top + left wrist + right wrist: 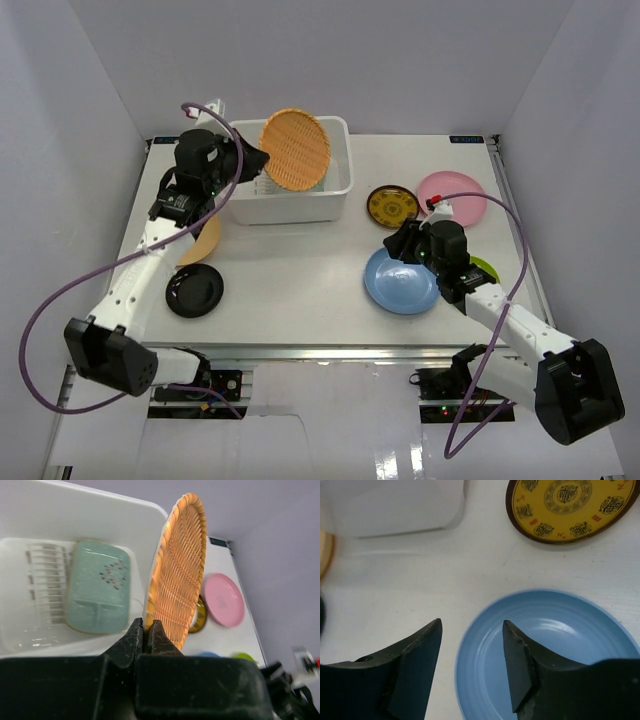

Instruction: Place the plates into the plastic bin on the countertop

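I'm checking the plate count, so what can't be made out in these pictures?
Orange plate: top view, mostly under the left arm.
Lime green plate: top view, mostly behind the right arm.
Blue plate: right wrist view, cut off by the bottom edge.

At the upper centre of the frame, your left gripper (256, 160) holds the woven tan plate (296, 150) by its left rim, tilted over the white plastic bin (338, 186). Right of centre, your right gripper (397, 243) sits at the upper edge of the blue plate (400, 286) on the countertop (300, 270). The yellow-brown plate (392, 206) and pink plate (456, 195) lie just above it, and the black plate (195, 292) lies at lower left.
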You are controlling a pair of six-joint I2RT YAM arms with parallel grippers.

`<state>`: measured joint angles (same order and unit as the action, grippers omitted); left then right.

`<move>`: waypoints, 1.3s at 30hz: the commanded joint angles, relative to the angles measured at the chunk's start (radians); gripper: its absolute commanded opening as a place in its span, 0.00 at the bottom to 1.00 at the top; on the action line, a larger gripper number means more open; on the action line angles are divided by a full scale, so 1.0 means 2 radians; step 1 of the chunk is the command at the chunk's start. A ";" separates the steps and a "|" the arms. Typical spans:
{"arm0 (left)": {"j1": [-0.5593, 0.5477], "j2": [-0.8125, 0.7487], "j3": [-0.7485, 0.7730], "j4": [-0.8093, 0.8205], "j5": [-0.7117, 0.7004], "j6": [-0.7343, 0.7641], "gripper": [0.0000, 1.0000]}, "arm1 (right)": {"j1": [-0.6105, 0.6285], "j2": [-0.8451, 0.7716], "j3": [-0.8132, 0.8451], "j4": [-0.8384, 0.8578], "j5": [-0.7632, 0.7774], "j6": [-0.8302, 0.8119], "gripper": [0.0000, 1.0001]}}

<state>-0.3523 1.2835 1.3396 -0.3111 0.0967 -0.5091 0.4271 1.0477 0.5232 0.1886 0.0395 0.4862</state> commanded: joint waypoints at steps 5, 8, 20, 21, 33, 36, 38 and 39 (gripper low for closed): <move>0.105 0.135 0.041 0.057 0.055 -0.060 0.00 | 0.041 -0.004 -0.011 -0.053 -0.042 -0.054 0.70; 0.118 0.170 0.050 0.080 0.075 -0.072 0.00 | 0.065 0.007 -0.018 -0.054 -0.027 -0.054 0.72; 0.119 0.233 0.053 0.025 0.011 -0.015 0.70 | 0.158 0.127 0.051 -0.125 0.120 -0.091 0.78; 0.119 0.229 0.053 0.025 0.005 -0.011 0.76 | 0.160 0.135 0.057 -0.127 0.123 -0.092 0.75; 0.045 0.085 0.029 0.038 0.013 0.039 0.98 | 0.210 0.219 0.113 -0.139 0.151 -0.100 0.17; 0.034 0.039 0.001 0.048 0.042 0.041 0.98 | 0.218 0.215 0.117 -0.137 0.152 -0.100 0.08; 0.031 -0.002 -0.035 0.050 0.054 0.043 0.98 | 0.226 0.199 0.125 -0.144 0.163 -0.103 0.08; 0.030 -0.016 -0.049 0.050 0.054 0.047 0.98 | 0.237 0.189 0.130 -0.157 0.169 -0.105 0.08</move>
<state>-0.3042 1.3300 1.3174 -0.2058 0.1776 -0.4477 0.8616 1.4708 0.7372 -0.0959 0.3592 0.2760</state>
